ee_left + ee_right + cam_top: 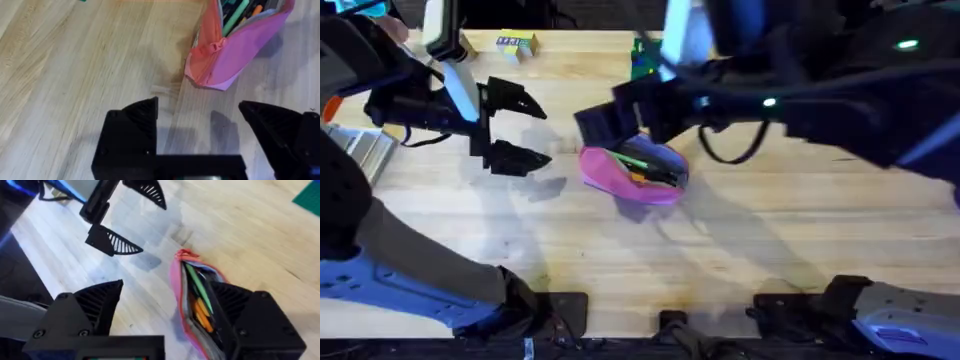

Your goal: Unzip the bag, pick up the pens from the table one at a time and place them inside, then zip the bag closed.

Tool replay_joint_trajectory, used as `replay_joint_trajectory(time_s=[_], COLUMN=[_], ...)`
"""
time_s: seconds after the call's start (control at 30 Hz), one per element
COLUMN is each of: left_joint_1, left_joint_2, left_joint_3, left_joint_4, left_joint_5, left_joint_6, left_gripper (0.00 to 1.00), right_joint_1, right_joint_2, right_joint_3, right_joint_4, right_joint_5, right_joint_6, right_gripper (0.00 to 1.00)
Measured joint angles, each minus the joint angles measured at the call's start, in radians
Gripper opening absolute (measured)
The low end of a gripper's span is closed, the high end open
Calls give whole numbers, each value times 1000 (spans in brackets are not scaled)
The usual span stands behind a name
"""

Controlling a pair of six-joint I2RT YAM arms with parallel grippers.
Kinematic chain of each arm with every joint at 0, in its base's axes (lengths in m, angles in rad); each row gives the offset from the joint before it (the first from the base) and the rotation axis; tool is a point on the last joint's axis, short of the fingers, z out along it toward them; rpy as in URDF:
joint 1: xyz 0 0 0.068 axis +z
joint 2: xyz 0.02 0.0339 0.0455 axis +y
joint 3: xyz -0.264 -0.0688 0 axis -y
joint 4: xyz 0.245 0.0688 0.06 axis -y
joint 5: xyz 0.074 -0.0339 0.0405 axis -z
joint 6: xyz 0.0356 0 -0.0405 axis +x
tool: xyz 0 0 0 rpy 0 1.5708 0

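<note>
**Open pouch between two spread end effectors**

The pink soft fabric pouch (632,176) lies unzipped on the light wood plank tabletop (740,240), nearer its far edge than its near one, around the middle. A slim green pen (198,284) sits inside (orange items lie beside it). The left end effector (516,130) hovers beside the pouch, fingers spread and empty. The right end effector (165,311) hangs over the pouch, fingers spread, gripping nothing.

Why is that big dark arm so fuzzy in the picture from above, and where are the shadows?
Overhead view: the right arm rises close under the camera, so it shows large, dark and blurred, while the bag and table look clearer, with soft grey shadows beside the left gripper. Left wrist view: the fingers throw faint shadows on the wood. Right wrist view: the near fingers look soft.
</note>
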Motion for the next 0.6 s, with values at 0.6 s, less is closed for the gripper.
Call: replay_joint_trajectory(time_s=[0.6], left_joint_1=[0], left_joint_2=[0], left_joint_3=[0], left_joint_4=[0], left_joint_5=[0], left_joint_6=[0], left_gripper=[993], right_joint_1=[162], right_joint_2=[154], right_joint_3=[60], right_joint_4=[33], right_joint_5=[273], right_joint_6=[15], right_gripper=[997])
